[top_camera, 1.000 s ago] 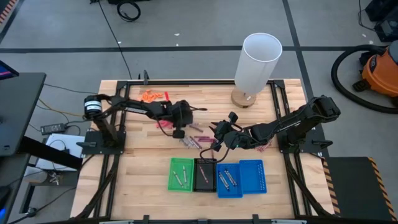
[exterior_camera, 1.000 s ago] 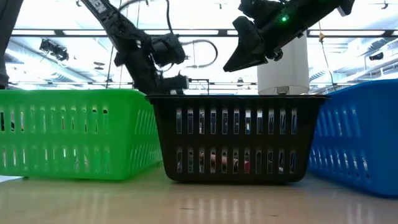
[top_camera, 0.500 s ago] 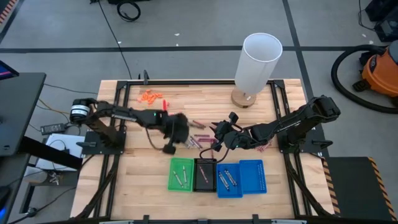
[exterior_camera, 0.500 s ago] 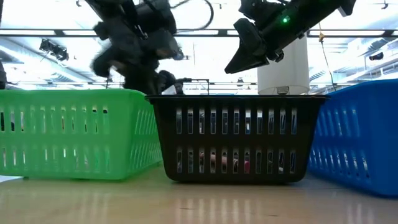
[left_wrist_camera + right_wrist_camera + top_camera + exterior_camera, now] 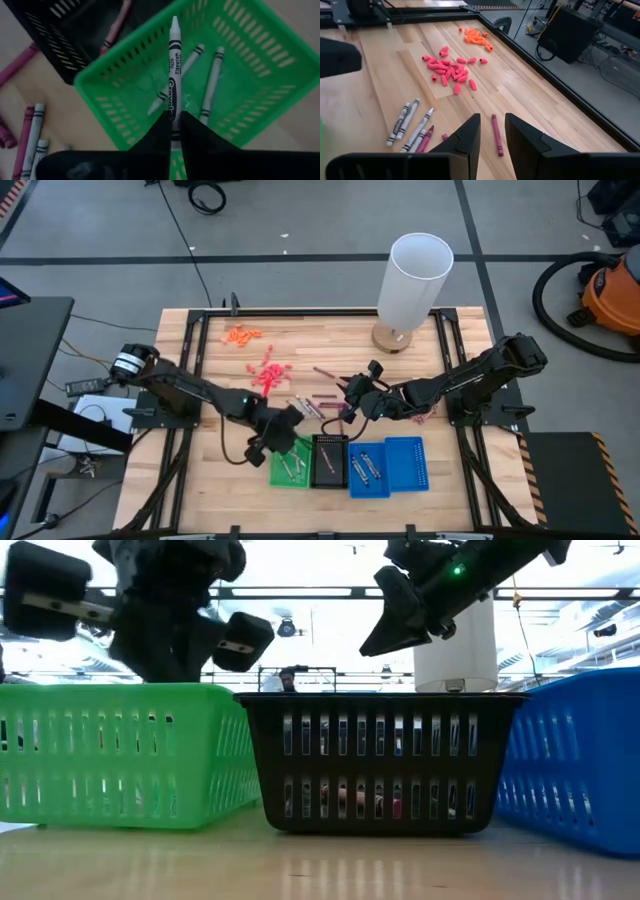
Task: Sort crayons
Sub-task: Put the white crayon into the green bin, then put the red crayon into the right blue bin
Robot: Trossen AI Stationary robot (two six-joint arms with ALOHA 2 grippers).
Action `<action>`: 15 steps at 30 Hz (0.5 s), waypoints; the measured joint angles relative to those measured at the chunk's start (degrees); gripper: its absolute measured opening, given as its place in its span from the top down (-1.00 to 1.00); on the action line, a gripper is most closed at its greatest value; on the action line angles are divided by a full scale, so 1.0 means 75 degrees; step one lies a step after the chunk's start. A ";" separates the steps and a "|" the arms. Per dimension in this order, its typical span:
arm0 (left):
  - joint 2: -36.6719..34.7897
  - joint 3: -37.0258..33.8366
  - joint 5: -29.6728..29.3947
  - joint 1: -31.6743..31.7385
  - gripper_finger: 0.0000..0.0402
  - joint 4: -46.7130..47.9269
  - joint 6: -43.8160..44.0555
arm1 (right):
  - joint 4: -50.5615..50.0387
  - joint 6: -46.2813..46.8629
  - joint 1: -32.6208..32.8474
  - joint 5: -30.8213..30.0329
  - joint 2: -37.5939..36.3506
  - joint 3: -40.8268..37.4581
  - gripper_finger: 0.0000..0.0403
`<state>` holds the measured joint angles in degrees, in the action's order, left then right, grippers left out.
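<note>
Now, from above, the left gripper [image 5: 283, 442] is hanging at the green tray [image 5: 292, 476], having swung down from the loose crayons [image 5: 308, 408] mid-table within the last second; that suggests a grey one is about to be dropped in. The right gripper [image 5: 350, 402] is waiting low beside the loose crayons, unmoved.

At table height, the left arm is now looming large over the green tray [image 5: 120, 755], while the black tray [image 5: 380, 760] is standing beside it.

Through the left wrist, the fingers [image 5: 161, 135] are pinching a grey crayon [image 5: 174, 75] over two others already lying in the green tray [image 5: 260, 45]; its wrapper is reading "Crayola" and "WASHABLE".

Through the right wrist, the fingers [image 5: 466, 135] are standing narrowly apart and empty, facing grey and maroon crayons [image 5: 412, 125].
</note>
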<state>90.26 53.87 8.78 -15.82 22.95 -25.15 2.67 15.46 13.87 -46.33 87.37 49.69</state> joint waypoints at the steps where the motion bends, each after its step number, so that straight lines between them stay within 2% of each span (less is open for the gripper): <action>1: 0.0070 0.0008 -0.0091 -0.0058 0.85 -0.0058 -0.0012 | 0.0031 0.0000 0.0000 0.0000 0.0000 0.0000 0.51; 9: 0.0196 0.0043 -0.1217 -0.0201 0.32 -0.0063 -0.0252 | 0.0064 0.0006 0.0006 0.0097 0.0000 0.0003 0.51; 15: 0.0000 0.0084 -0.1820 0.0519 0.21 -0.0145 -0.0208 | -0.0006 0.0068 0.0006 0.0127 0.0000 0.0003 0.51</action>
<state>90.26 54.49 -4.87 -11.93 21.87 -26.71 2.62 15.97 13.91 -45.37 87.37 49.71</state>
